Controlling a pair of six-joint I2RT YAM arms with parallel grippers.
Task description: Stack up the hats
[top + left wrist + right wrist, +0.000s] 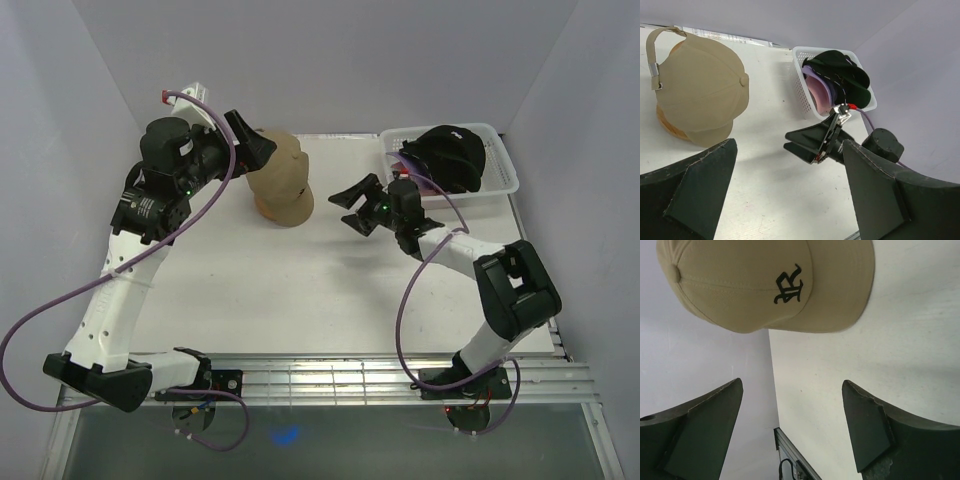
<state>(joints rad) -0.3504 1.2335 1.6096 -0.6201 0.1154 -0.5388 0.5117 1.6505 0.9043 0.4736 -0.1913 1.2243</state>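
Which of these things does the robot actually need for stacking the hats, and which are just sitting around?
Part of the job:
- tan cap, sitting on another cap
- orange-brown cap under the tan cap
- dark caps, lavender cap and pink cap, all in the basket

Just there:
- white mesh basket holding the other caps
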